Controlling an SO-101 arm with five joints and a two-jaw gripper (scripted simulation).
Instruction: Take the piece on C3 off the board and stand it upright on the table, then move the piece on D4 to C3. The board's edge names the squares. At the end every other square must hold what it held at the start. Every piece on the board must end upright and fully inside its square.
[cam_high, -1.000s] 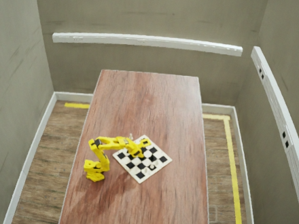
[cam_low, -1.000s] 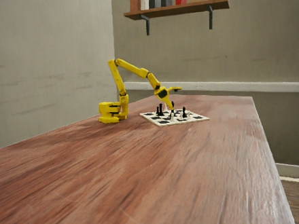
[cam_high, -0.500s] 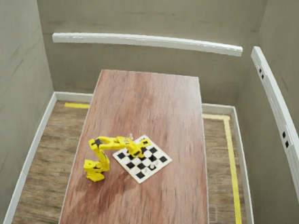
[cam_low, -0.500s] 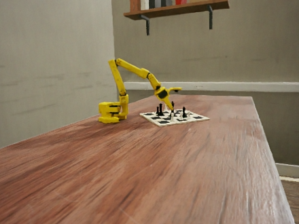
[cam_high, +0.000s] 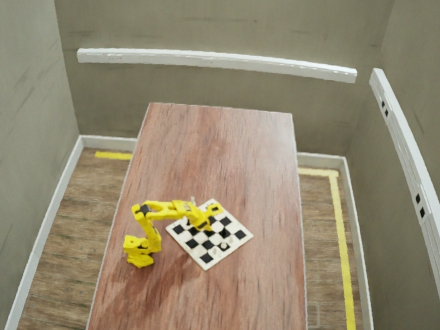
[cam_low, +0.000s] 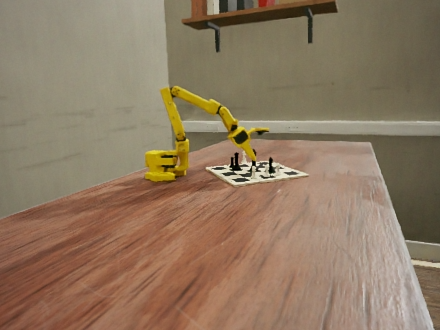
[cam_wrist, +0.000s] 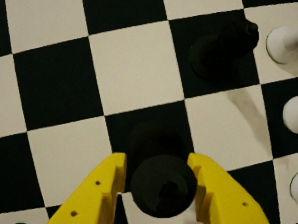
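Note:
The checkered board (cam_high: 239, 234) (cam_low: 292, 174) lies on the wooden table in front of the yellow arm. My gripper (cam_high: 206, 223) (cam_low: 253, 163) (cam_wrist: 158, 163) is down over the board. In the wrist view its two yellow fingers stand narrowly apart on either side of a black piece (cam_wrist: 162, 188), close to its sides, without clamping it. A second black piece (cam_wrist: 220, 48) stands one square further on and to the right. White pieces (cam_wrist: 282, 43) stand at the right edge of that view. I cannot read the square names.
The arm's base (cam_high: 140, 250) (cam_low: 162, 167) stands on the table (cam_high: 215, 145) left of the board. Several more pieces (cam_low: 271, 166) stand on the board.

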